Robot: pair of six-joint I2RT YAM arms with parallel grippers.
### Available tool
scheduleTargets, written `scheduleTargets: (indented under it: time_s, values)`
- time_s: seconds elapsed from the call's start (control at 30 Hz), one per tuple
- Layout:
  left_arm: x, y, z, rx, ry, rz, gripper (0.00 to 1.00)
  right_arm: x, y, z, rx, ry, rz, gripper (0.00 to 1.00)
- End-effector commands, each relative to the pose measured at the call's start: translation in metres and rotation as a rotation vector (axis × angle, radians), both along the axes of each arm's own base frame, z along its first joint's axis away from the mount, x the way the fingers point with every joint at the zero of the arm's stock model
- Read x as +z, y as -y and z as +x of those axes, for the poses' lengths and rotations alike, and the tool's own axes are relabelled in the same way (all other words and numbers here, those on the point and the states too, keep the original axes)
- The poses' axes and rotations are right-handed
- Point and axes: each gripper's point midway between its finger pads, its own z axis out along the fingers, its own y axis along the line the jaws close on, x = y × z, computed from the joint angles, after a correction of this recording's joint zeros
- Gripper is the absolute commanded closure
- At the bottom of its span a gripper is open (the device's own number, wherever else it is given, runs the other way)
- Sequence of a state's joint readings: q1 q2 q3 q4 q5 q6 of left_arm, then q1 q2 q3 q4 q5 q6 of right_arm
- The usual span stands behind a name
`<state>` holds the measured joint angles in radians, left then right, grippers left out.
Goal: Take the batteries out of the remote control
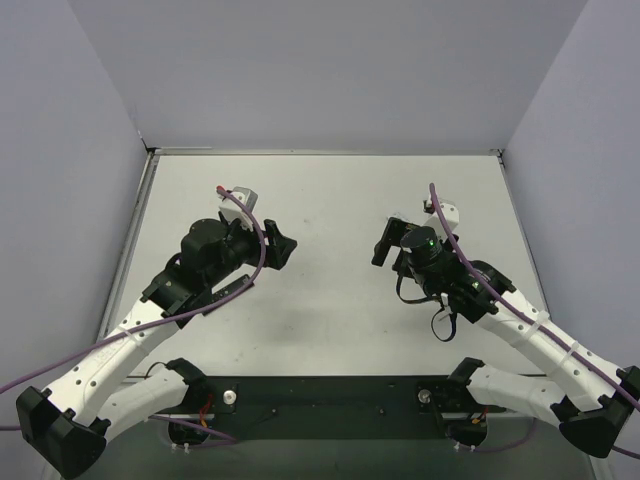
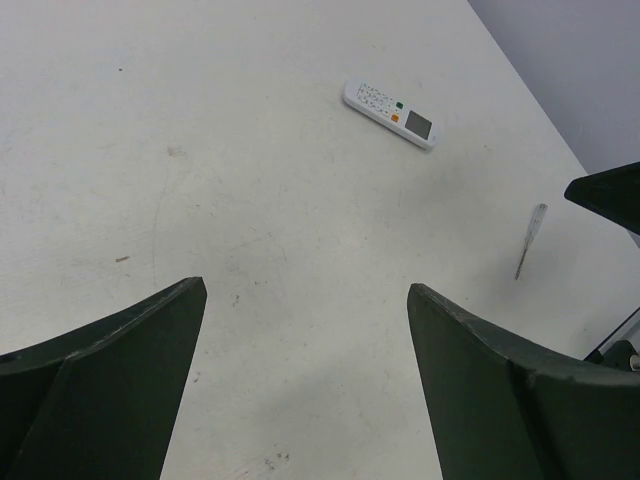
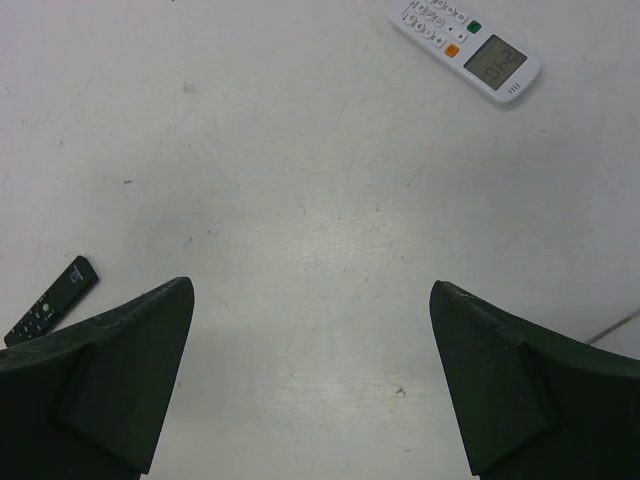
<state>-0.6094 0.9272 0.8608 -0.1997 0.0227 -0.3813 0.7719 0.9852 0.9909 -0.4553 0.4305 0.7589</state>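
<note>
From the top external view I am seeing both arms reaching over the white table [image 1: 330, 190], with the left gripper [image 1: 283, 246] and the right gripper [image 1: 384, 244] facing each other and well apart. I am finding a black remote partly under the left arm in that view. The wrist cameras are giving me what it does not. The left wrist view is showing a white remote [image 2: 390, 113] lying flat and button side up ahead of the fingers [image 2: 110, 385], with a long thin pale stick [image 2: 530, 240] lying on the table to its right. A dark part of the other arm is entering at the right edge. The right wrist view is showing the same white remote [image 3: 465, 50] at the upper right with its display facing up. It is also showing the black remote [image 3: 52, 300] at the left edge, partly hidden behind the left-hand finger [image 3: 110, 380]; the left wrist camera is not picking up this second remote. Both grippers are standing with their jaws spread wide over bare table, and neither is gripping or touching anything. I am not seeing the batteries in any view, so I cannot tell where they are or which remote is carrying them.
</note>
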Motion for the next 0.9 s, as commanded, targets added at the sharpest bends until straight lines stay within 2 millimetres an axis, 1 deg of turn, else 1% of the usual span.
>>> scheduleTargets:
  time_s: [0.0,0.07,0.2,0.23,0.27,0.3,0.33,0.37,0.4,0.43,0.47,0.5,0.53,0.57,0.6,0.63,0.67,0.7,0.73,0.77,0.8,0.83,0.87]
  values:
    - [0.016,-0.001,0.001,0.012,0.047,-0.028,0.07,-0.002,0.014,0.001,-0.068,0.010,-0.014,0.01]
    - [0.015,-0.001,0.001,0.012,0.045,-0.028,0.07,-0.005,0.018,0.001,-0.090,0.011,-0.019,0.01]
    - [0.016,-0.001,0.001,0.012,0.045,-0.028,0.07,-0.009,0.031,0.008,-0.183,0.029,-0.035,0.02]
    - [0.015,-0.001,0.001,0.012,0.044,-0.027,0.07,-0.008,0.040,0.012,-0.239,0.051,-0.055,0.02]
    - [0.015,-0.001,0.002,0.012,0.043,-0.028,0.07,-0.009,0.044,0.015,-0.263,0.058,-0.072,0.02]
    - [0.015,-0.001,0.002,0.012,0.043,-0.028,0.07,-0.015,0.051,0.022,-0.295,0.047,-0.115,0.02]
    - [0.014,-0.001,0.002,0.012,0.041,-0.025,0.07,-0.018,0.056,0.026,-0.288,0.032,-0.165,0.02]
    - [0.013,-0.001,0.002,0.014,0.040,-0.024,0.07,-0.018,0.059,0.033,-0.300,0.018,-0.175,0.02]
    - [0.013,-0.001,0.003,0.014,0.039,-0.023,0.07,-0.033,0.067,0.045,-0.321,-0.035,-0.206,0.02]
    - [0.012,-0.001,0.003,0.014,0.036,-0.022,0.07,-0.042,0.065,0.052,-0.260,-0.070,-0.247,0.02]
    - [0.011,0.000,0.003,0.014,0.034,-0.020,0.07,-0.043,0.064,0.065,-0.263,-0.055,-0.248,0.02]
    - [0.010,0.000,0.003,0.014,0.031,-0.018,0.08,-0.057,0.063,0.076,-0.262,-0.091,-0.285,0.02]
    - [0.012,0.000,0.004,0.014,0.034,-0.020,0.08,-0.060,0.072,0.089,-0.291,-0.103,-0.284,0.02]
    - [0.011,0.000,0.003,0.014,0.032,-0.019,0.08,-0.070,0.063,0.097,-0.222,-0.150,-0.264,0.03]
    - [0.011,-0.001,0.004,0.016,0.033,-0.021,0.08,-0.081,0.060,0.114,-0.201,-0.186,-0.271,0.03]
    - [0.011,0.000,0.003,0.014,0.032,-0.019,0.08,-0.087,0.064,0.124,-0.193,-0.209,-0.268,0.03]
    - [0.012,-0.001,0.004,0.016,0.034,-0.022,0.08,-0.106,0.060,0.134,-0.130,-0.257,-0.290,0.03]
    - [0.012,-0.001,0.003,0.016,0.034,-0.022,0.08,-0.101,0.056,0.149,-0.109,-0.245,-0.272,0.03]
    - [0.012,-0.001,0.003,0.016,0.034,-0.024,0.08,-0.105,0.055,0.158,-0.090,-0.248,-0.259,0.03]
    - [0.013,-0.001,0.003,0.016,0.037,-0.026,0.08,-0.117,0.060,0.168,-0.079,-0.277,-0.253,0.03]
    - [0.012,-0.002,0.002,0.016,0.037,-0.026,0.08,-0.121,0.054,0.174,-0.024,-0.287,-0.223,0.03]
    - [0.013,-0.002,0.002,0.016,0.041,-0.028,0.08,-0.113,0.054,0.187,-0.020,-0.264,-0.205,0.04]
    - [0.013,-0.001,0.002,0.015,0.039,-0.031,0.08,-0.125,0.059,0.194,-0.024,-0.290,-0.203,0.04]
